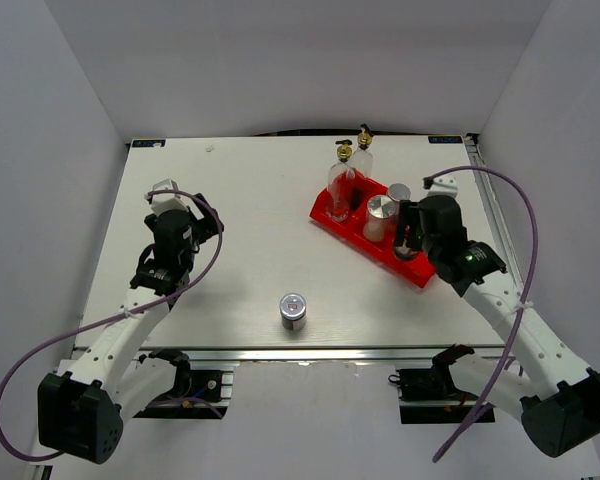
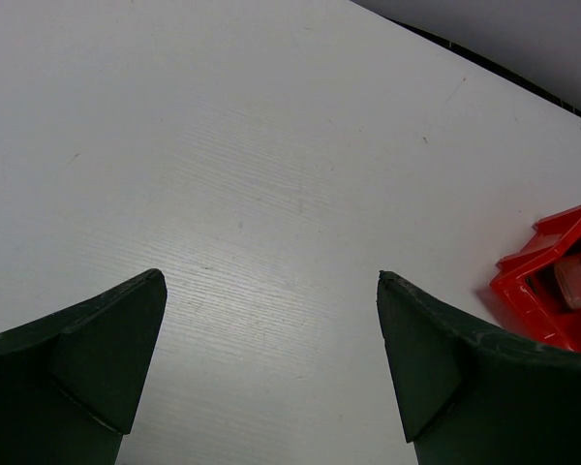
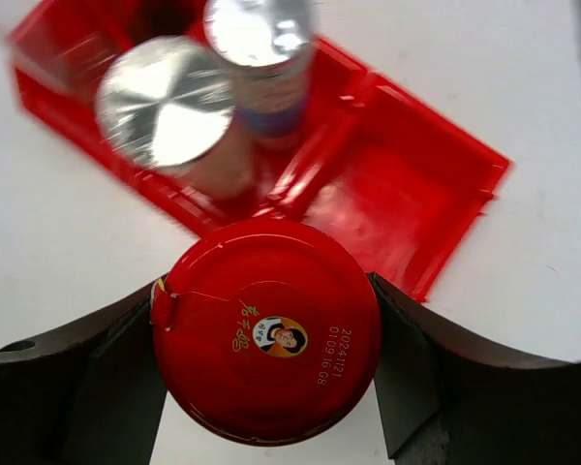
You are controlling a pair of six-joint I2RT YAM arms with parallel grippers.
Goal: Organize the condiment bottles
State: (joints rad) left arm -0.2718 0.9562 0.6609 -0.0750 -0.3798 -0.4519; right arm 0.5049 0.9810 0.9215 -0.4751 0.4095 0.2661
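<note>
- White wood-grain tabletop (image 1: 240, 220), enclosed by pale grey walls (image 1: 50, 90).
- Left gripper (image 2: 271, 334) spread wide, holding nothing, over bare board.
- Right gripper (image 1: 416, 238) clamps the dark red-lidded jar (image 3: 266, 354) at the red three-compartment plastic tray's (image 3: 445, 184) end compartment.

Each arm is built of white, rounded links, the left arm (image 1: 130, 325) and the right arm (image 1: 525, 330) alike, and each ends at the near edge in a bulky black housing (image 1: 75, 415). The wrists are black and blocky, and the left one carries a white piece on top. A thin purple cable (image 1: 30, 365) loops out wide from each arm, the right one (image 1: 532, 215) in a tall arc. The left pincer (image 2: 271, 281) and the right pincer (image 3: 266, 291) have dark, matte, wedge-shaped fingers (image 2: 97, 358) with flat inner faces and angular tips.
</note>
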